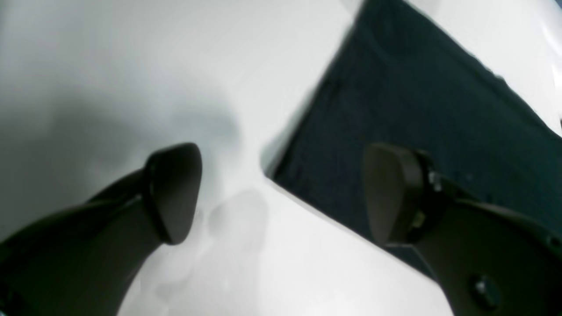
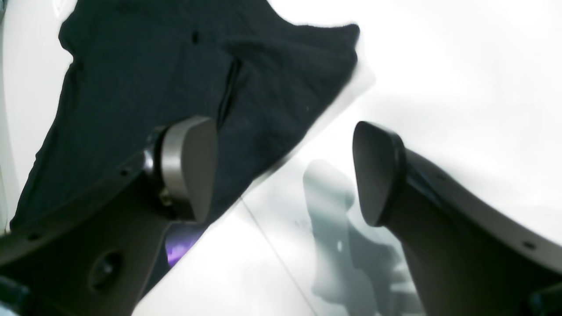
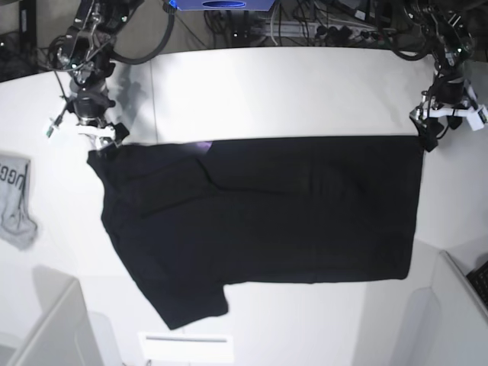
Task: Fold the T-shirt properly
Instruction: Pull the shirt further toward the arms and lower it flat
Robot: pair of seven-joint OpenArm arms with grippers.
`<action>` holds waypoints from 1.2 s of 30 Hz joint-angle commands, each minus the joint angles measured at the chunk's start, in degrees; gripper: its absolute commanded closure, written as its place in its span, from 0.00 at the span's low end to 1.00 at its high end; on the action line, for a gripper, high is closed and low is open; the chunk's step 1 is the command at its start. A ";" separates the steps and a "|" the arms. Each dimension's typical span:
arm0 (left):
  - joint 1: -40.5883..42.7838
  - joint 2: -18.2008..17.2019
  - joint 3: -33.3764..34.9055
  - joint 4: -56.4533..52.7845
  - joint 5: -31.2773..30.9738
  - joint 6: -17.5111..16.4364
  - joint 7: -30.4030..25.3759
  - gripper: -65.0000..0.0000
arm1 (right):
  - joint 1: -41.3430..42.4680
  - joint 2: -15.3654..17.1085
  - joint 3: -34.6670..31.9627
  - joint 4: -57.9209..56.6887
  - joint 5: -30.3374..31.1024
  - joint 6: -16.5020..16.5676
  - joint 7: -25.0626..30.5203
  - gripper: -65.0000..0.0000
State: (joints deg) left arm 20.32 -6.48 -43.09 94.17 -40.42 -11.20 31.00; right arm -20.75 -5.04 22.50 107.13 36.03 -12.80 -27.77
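Looking down, we see the T-shirt (image 3: pixel 259 221) spread flat on the white desk (image 3: pixel 305 91); our left gripper (image 1: pixel 281 193) hovers at one far corner, jaws wide apart and empty; our right gripper (image 2: pixel 285 171) sits at the other far corner, jaws likewise parted, holding nothing; a grey cloth (image 3: pixel 15 198) lies well apart.

A glossy white table (image 3: pixel 305 84) was brightly lit from above; cables (image 3: pixel 320 23) ran along the robot arms.

right gripper (image 2: pixel 285 171) spread wide, black T-shirt (image 2: pixel 145 87) on white table (image 2: pixel 439 87)
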 commanded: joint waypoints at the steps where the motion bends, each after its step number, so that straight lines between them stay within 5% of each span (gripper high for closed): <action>1: -0.84 -0.86 -0.29 -0.15 -0.76 -0.53 -1.16 0.15 | 0.75 0.16 0.14 -0.19 0.23 0.62 0.74 0.31; 29: -10.51 -1.04 4.98 -16.15 -0.67 -0.36 -1.16 0.16 | 12.45 2.01 2.33 -21.99 0.14 1.06 3.81 0.32; 33: -10.87 -1.04 4.98 -16.24 -0.67 -0.36 -1.07 0.19 | 12.89 2.80 2.33 -23.48 0.14 1.15 3.81 0.47; 36: -10.95 -1.04 4.98 -16.24 -0.67 -0.36 -1.07 0.42 | 12.97 2.80 2.33 -24.27 0.14 1.15 3.81 0.68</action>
State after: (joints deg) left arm 9.26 -7.29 -38.15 77.71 -41.47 -12.03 28.40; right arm -7.53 -2.07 24.91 83.11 35.97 -10.44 -20.97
